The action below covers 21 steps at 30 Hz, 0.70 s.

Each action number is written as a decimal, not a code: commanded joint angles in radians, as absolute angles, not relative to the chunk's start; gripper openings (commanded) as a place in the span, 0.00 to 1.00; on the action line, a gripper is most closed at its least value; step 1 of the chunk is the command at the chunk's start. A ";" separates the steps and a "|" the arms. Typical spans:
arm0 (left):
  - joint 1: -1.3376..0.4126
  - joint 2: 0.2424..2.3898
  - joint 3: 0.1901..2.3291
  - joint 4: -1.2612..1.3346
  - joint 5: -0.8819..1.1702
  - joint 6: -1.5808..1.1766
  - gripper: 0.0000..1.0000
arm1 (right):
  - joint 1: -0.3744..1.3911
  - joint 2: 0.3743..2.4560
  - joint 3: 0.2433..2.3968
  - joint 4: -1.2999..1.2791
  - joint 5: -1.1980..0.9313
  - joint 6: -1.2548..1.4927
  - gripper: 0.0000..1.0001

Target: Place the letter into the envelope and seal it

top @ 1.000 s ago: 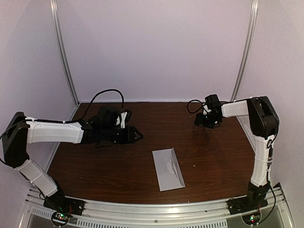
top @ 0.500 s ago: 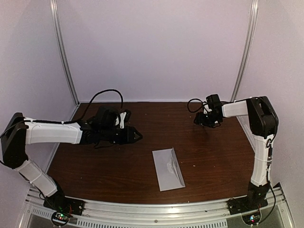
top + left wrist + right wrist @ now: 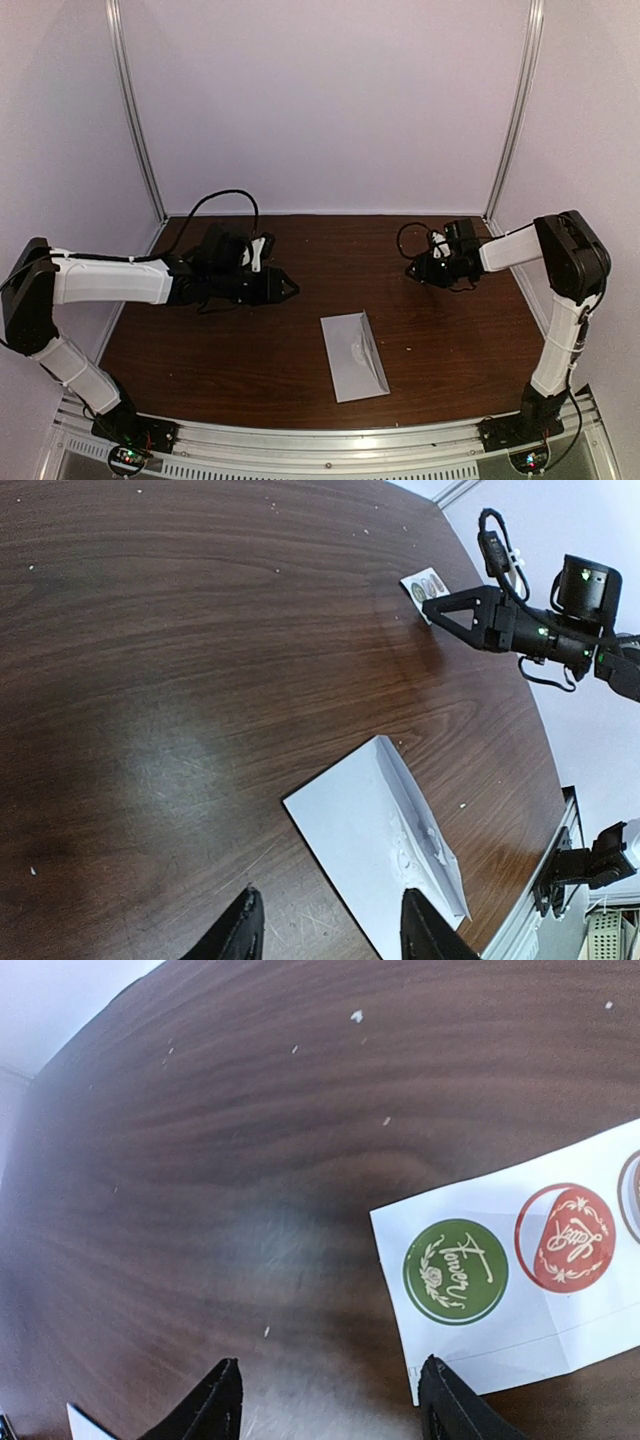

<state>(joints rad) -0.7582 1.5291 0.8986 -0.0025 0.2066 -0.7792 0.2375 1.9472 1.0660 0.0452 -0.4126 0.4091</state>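
While the envelope (image 3: 354, 356) lies flat on the brown table (image 3: 450, 340), I cannot tell whether anything is inside it. Beyond it to the left, the left gripper (image 3: 292, 288) hovers with jaws apart and empty. Beyond it to the right, the right gripper (image 3: 412, 271), also parted, hangs over a sticker card (image 3: 520, 1280).

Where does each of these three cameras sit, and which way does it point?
Top external: above and behind the arms, looking down at the table; left arm and right arm show whole.
Left wrist: on the left arm, facing the envelope and the right gripper; left fingers at the bottom.
Right wrist: on the right arm, facing down at the sticker card; right fingers at the bottom.
Shared: top and left wrist show the envelope; both wrists show the sticker card.
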 commanded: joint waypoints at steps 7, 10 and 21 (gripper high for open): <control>-0.749 1.491 0.864 0.034 0.224 -0.771 0.48 | 0.435 1.829 0.737 -0.068 -0.481 0.554 0.60; -0.750 1.496 0.863 0.042 0.237 -0.770 0.47 | 0.507 1.781 0.669 -0.053 -0.476 0.608 0.60; -0.817 1.606 0.954 0.076 0.240 -0.772 0.47 | 0.601 1.457 0.651 -0.228 -0.381 0.658 0.63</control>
